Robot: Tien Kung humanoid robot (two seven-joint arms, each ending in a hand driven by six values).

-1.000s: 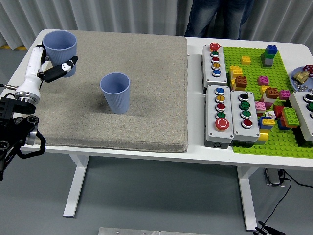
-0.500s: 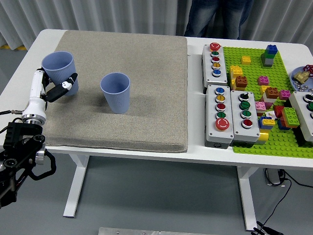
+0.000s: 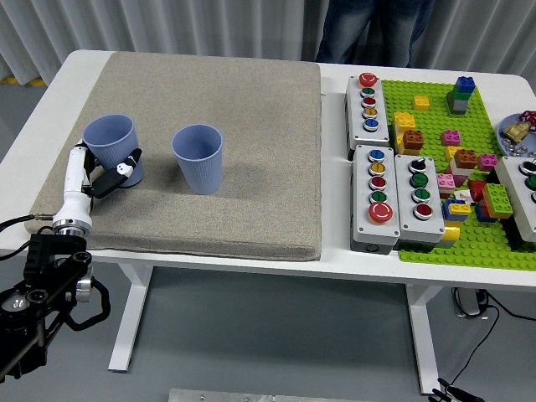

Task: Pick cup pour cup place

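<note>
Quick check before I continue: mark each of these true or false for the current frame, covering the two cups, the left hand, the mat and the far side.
1. The left robot hand grips the left blue cup. True.
2. The other blue cup lies tipped over. False: it stands upright.
3. Both cups are on the grey mat. True.
4. The right arm is reaching over the button boxes. False: no right arm is in view.
5. A person stands at the far side. True.

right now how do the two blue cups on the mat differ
The left cup is held by the left hand, whose fingers wrap its lower side; the middle cup stands free, untouched. The left cup sits near the mat's left edge, the middle cup further in. Both are blue, ribbed, upright and open at the top.
</note>
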